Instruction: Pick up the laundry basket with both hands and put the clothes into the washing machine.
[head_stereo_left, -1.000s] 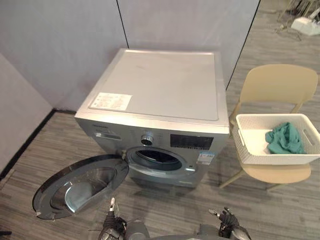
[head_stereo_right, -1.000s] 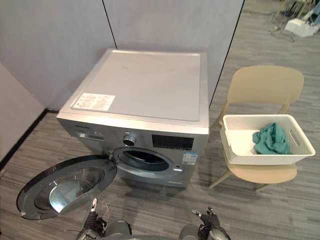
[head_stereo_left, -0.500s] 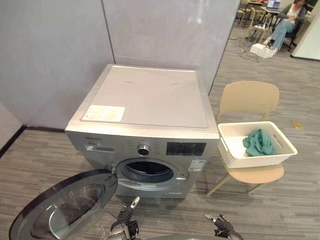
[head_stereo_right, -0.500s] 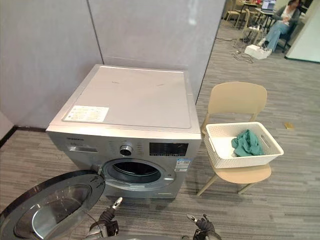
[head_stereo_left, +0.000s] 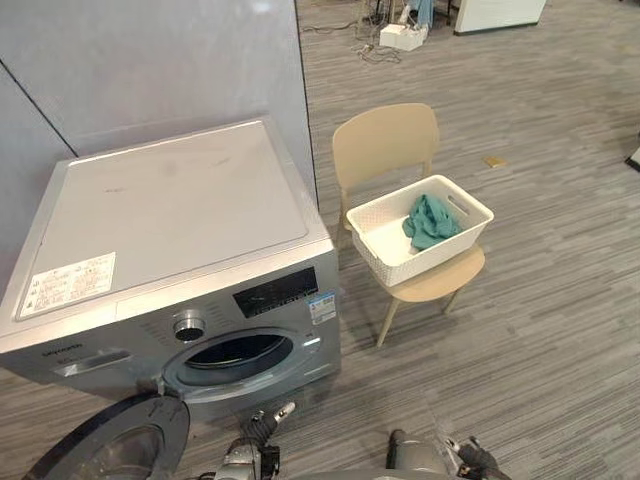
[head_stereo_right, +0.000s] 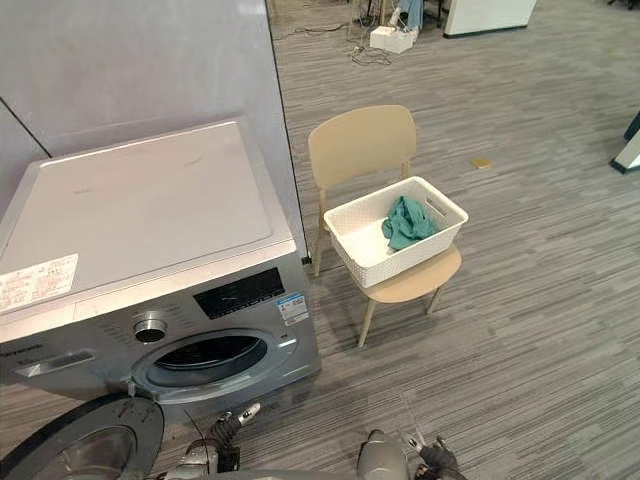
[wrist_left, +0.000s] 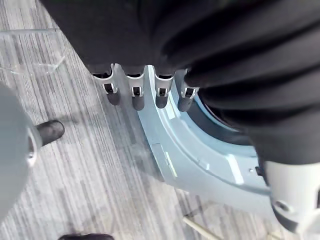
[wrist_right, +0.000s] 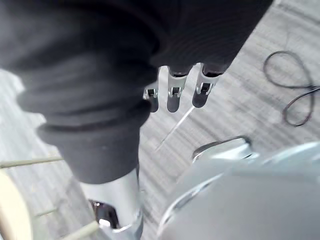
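The left hand (head_stereo_left: 262, 428) hangs low in front of the silver-grey front-loading washing machine (head_stereo_left: 170, 220), just before its round drum opening (head_stereo_left: 235, 352). In the left wrist view its fingers (wrist_left: 137, 97) are straight, side by side, and they hold nothing; past them is the pale front ring of the washing machine. The right hand (head_stereo_left: 472, 458) is also low, in front of the washing machine's right front corner and a little to the right of it. In the right wrist view its fingers (wrist_right: 172, 97) are straight and relaxed, with nothing between them, above the grey wood-pattern floor (head_stereo_left: 540, 300).

The round door with a glass window (head_stereo_left: 120, 450) stands wide open, swung down to the left of the drum opening. The drum opening looks dark, and I cannot tell what is inside.

The white perforated plastic laundry basket (head_stereo_left: 385, 245) is to the right of the washing machine, well apart from both hands. It sits on the seat of a beige plastic chair with thin legs (head_stereo_left: 385, 145), which stands near the right side of the washing machine. A crumpled teal cloth (head_stereo_left: 430, 220) lies inside the basket, toward the end far from the washing machine.

A grey partition wall (head_stereo_left: 150, 60) stands directly behind the washing machine.
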